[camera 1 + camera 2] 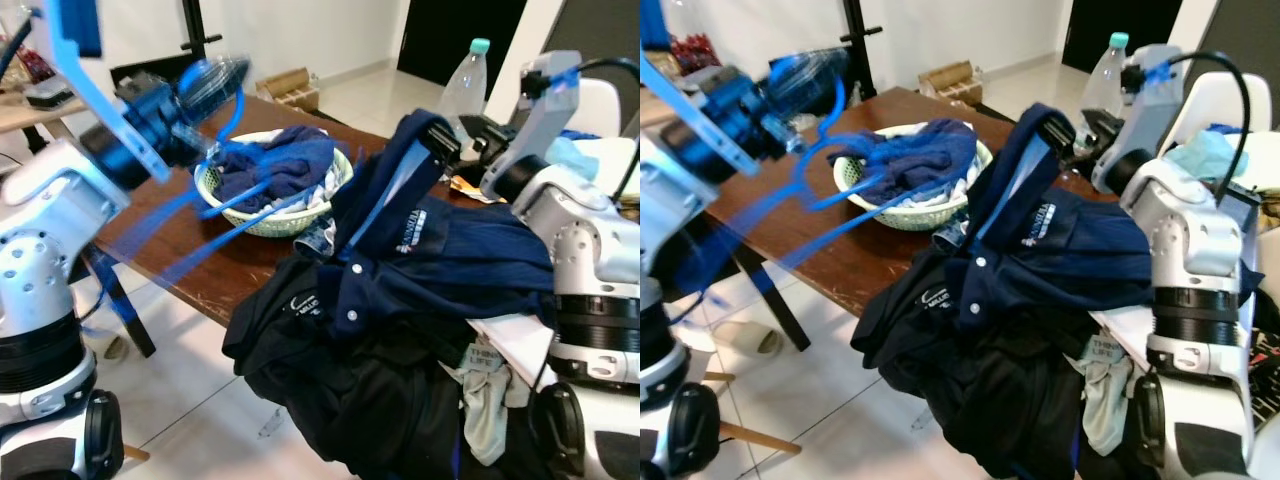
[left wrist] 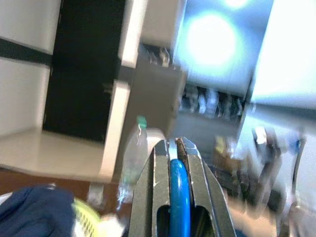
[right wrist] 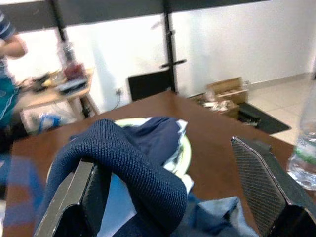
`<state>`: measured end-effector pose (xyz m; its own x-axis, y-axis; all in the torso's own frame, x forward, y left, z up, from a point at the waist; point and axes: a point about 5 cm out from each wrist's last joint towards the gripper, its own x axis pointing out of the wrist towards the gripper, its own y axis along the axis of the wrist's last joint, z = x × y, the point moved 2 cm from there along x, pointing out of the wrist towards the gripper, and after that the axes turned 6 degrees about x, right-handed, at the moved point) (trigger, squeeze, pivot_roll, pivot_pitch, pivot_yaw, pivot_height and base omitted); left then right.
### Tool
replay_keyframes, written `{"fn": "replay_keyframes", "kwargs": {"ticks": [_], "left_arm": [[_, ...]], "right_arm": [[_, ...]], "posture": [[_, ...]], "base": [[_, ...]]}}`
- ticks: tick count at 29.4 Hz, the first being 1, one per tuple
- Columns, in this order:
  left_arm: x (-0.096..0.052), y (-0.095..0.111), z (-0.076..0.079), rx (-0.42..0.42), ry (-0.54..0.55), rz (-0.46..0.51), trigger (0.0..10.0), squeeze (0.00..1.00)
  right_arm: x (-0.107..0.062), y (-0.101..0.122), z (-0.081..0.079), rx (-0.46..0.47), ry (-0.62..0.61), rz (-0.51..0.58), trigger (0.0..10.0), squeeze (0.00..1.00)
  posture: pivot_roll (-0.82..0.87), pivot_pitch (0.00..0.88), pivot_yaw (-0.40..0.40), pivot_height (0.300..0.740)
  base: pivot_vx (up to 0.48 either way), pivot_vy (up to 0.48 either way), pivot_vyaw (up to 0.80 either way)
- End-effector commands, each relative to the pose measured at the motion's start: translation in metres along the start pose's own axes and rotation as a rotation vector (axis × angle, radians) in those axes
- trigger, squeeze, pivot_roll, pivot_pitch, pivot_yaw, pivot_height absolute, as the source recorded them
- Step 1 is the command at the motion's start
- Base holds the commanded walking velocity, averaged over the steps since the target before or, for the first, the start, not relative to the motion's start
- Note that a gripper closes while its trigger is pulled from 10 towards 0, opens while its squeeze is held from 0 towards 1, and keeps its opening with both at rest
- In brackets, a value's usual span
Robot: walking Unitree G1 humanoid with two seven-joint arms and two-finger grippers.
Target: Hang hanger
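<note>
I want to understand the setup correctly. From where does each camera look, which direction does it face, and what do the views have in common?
Left eye view: on the head, looking down at the brown table; both silver arms show.
Right eye view: same scene, slightly shifted.
Left wrist view: along the left gripper, shut on the blue hanger, facing the room.
Right wrist view: along the right gripper, collar of the navy shirt draped over one finger.
Shared: the laundry basket and the bottle.

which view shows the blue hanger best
The right eye view: the blue hanger shows nearly whole, though motion-blurred, held over the table. The left eye view shows it similarly blurred. The left wrist view shows one blue section clamped between the left gripper jaws.
</note>
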<state>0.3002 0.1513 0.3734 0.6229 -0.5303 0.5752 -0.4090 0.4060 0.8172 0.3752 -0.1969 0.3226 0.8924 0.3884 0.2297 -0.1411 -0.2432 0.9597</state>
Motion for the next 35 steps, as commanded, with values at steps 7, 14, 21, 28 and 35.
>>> {"fn": "replay_keyframes", "kwargs": {"ticks": [7,14,21,28,35], "left_arm": [[-0.005,-0.038,0.003,0.134,0.08,-0.073,10.0,0.0],[-0.002,-0.063,0.014,0.59,0.185,-0.109,10.0,0.0],[0.008,-0.057,0.011,0.444,0.335,0.019,10.0,0.0],[0.014,-0.073,0.002,-0.384,0.451,0.168,10.0,0.0],[0.014,-0.096,0.012,-0.649,0.441,0.168,10.0,0.0]], "right_arm": [[0.0,0.009,0.001,0.018,-0.004,0.048,10.0,0.0],[0.001,0.009,-0.002,0.031,0.006,0.048,10.0,0.0],[0.002,0.011,-0.002,0.037,0.006,0.053,10.0,0.0],[0.003,0.011,-0.004,0.037,0.008,0.055,10.0,0.0],[0.003,0.012,-0.004,0.039,0.009,0.057,10.0,0.0]], "posture": [[0.11,0.074,-0.019,0.74],[0.11,0.072,-0.022,0.74],[0.11,0.071,-0.024,0.74],[0.1,0.068,-0.022,0.74],[0.1,0.066,-0.022,0.74]], "base": [[0.0,0.0,0.0],[0.0,0.0,0.0],[0.0,0.0,0.0],[0.0,0.0,0.0],[0.0,0.0,0.0]]}}
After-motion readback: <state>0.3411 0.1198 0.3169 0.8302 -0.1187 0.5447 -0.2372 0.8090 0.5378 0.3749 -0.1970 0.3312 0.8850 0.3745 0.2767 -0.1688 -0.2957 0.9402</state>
